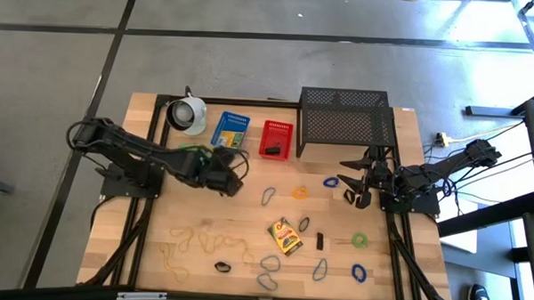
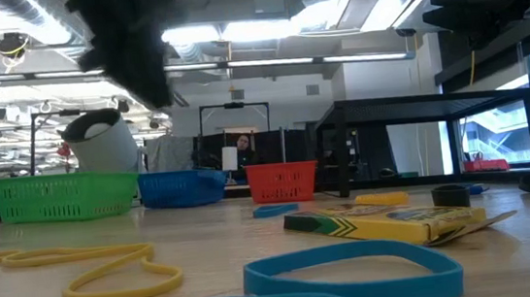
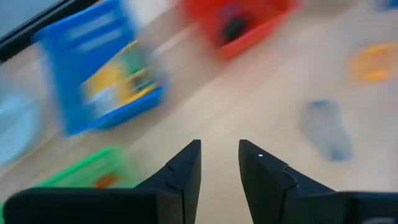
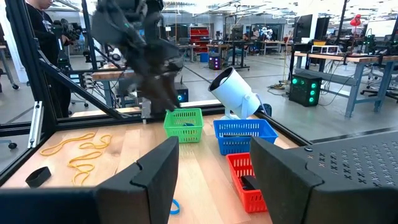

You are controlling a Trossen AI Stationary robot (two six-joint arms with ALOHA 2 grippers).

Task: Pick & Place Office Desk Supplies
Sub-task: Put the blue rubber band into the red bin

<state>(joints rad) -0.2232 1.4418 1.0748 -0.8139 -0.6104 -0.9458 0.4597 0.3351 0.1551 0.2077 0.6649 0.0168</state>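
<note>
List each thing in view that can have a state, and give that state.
Left gripper: fingers open, empty, above the table.
Right gripper: fingers open, empty.
Red plastic basket: upright, dark item inside.
Blue plastic basket: upright, yellow-green crayon box inside.
Second yellow-green crayon box: flat on table.
White round lamp-like object: upright, head tilted.

Quick count of the stuff here: three baskets, one green [image 4: 184,124], one blue [image 1: 231,130], one red [image 1: 277,139]; two crayon boxes, one on the worktop [image 1: 285,236], one in the blue basket [image 3: 118,85]; one white lamp-like object; one black mesh rack [image 1: 346,122]; loads of loose bands.
</note>
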